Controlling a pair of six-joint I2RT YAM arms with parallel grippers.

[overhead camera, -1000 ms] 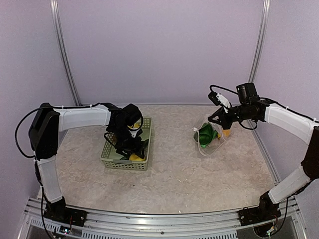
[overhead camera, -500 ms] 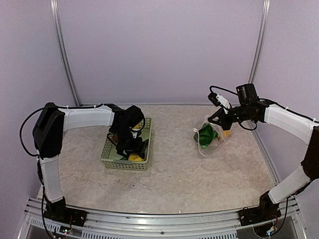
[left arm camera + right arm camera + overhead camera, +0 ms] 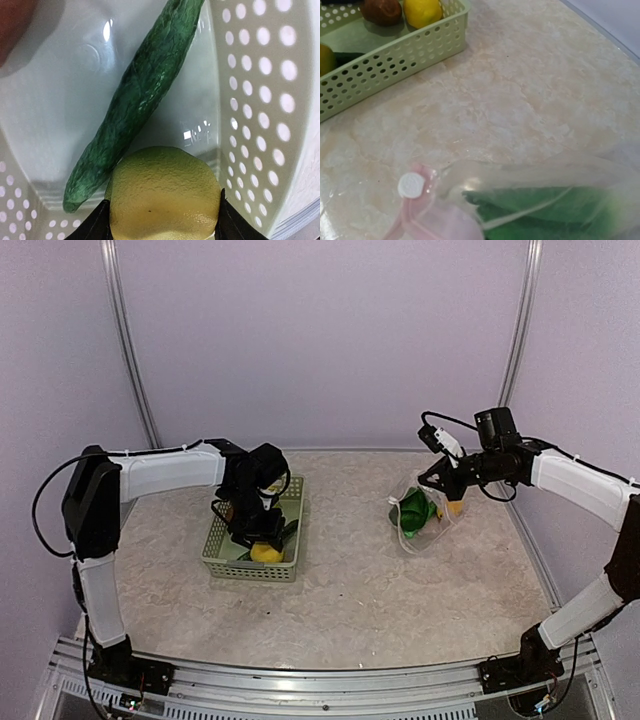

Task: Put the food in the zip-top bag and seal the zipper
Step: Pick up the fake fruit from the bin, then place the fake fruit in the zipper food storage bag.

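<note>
Marbled bench (image 3: 360,570). Left tool (image 3: 262,538) pinches mango (image 3: 162,195) inside basket (image 3: 260,100), cucumber (image 3: 140,100) lying just ahead; round skin may slip out on lifting. Right tool (image 3: 443,483) clamps zip-top bag (image 3: 420,518) rim; floppy mouth may sag shut.

Top view: basket (image 3: 252,540) at left centre of the table (image 3: 350,590); bag (image 3: 425,512) at right centre, well apart from it. Mango (image 3: 265,553) lies in the basket's lower end, between the fingers of the left gripper (image 3: 260,540). Cucumber (image 3: 140,95) lies diagonally on the basket floor, against the mango. Leafy piece (image 3: 413,510) lies inside the bag, with the right gripper (image 3: 440,480) at the bag's upper edge.
</note>
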